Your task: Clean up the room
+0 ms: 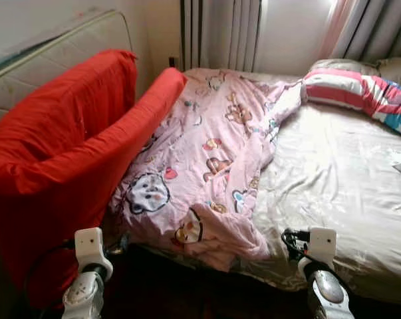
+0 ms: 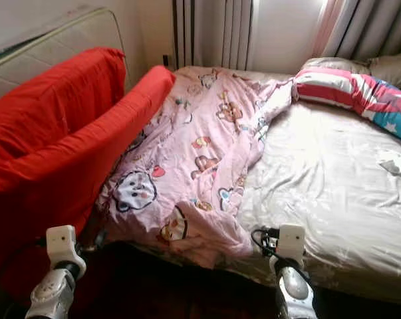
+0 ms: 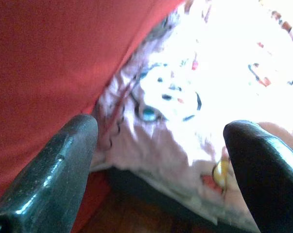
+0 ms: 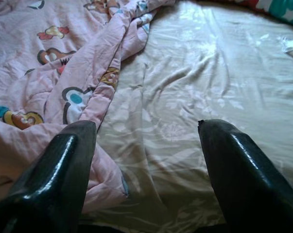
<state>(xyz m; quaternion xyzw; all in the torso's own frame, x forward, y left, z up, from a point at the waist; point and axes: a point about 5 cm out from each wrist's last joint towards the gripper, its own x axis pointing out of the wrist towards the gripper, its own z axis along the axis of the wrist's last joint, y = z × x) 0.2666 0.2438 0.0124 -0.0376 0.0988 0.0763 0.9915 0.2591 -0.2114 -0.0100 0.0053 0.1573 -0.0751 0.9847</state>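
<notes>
A pink cartoon-print quilt [image 1: 207,159] lies crumpled along the left half of the bed, its corner hanging over the near edge. The beige bedsheet [image 1: 333,173] is bare on the right half. A striped pink, red and blue pillow [image 1: 360,93] lies at the head of the bed. My left gripper [image 3: 158,160] is open, held low before the quilt's hanging corner and the red cover. My right gripper [image 4: 146,165] is open, just short of the bed's near edge, pointing at where quilt [image 4: 63,73] meets sheet [image 4: 209,87]. Both wrists [image 1: 90,266] [image 1: 320,266] show at the bottom.
A red-covered couch or mattress [image 1: 60,153] stands tight against the bed's left side. A pale quilted mattress [image 1: 47,53] leans on the wall behind it. Curtains [image 1: 220,33] hang at the back. A small white crumpled thing [image 2: 396,161] lies on the sheet at right. Dark floor [image 1: 200,292] below.
</notes>
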